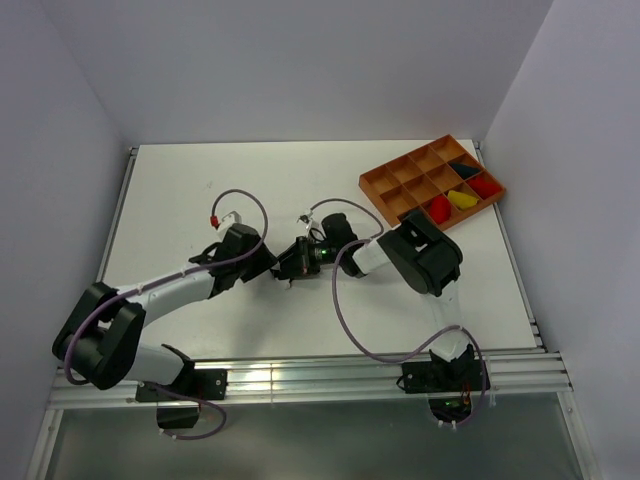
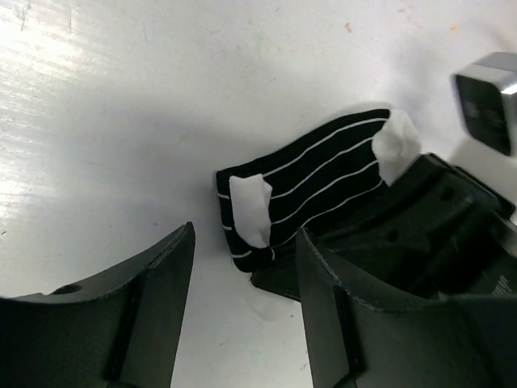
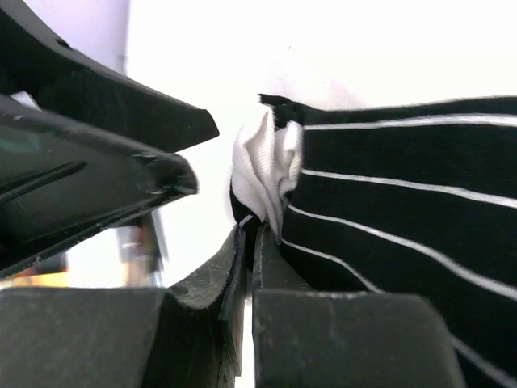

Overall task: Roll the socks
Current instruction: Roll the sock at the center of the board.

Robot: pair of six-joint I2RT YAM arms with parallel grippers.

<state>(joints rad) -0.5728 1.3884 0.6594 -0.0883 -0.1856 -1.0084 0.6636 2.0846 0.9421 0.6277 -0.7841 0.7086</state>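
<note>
Your striped sock (image 2: 323,182) lies flat on the white surface (image 1: 200,190), near its middle, between the 2 claws. In the left wrist view its long axis runs from lower left to upper right, and the thin white stripes follow that same line. It has a white patch at each end: 1 folded over the lower-left end, 1 bunched at the upper-right end.

Your left arm (image 1: 170,290) stretches low from its base at the near left, forward and to the right, toward the middle of the surface. The left claw (image 2: 245,267) stands parted, holds nothing, and hangs just short of the sock's lower-left end.

Your right arm (image 1: 420,255) is folded, with its elbow raised and its forearm pointing left. The right claw (image 3: 246,242) is closed tight, with the bunched white fabric caught at its tips, and its body lies along the sock's lower-right edge.

The 2 claws nearly meet tip to tip. The orange tray (image 1: 380,200) sits well apart at the far right, with coloured fabric pieces (image 1: 460,198) in some of its compartments.
</note>
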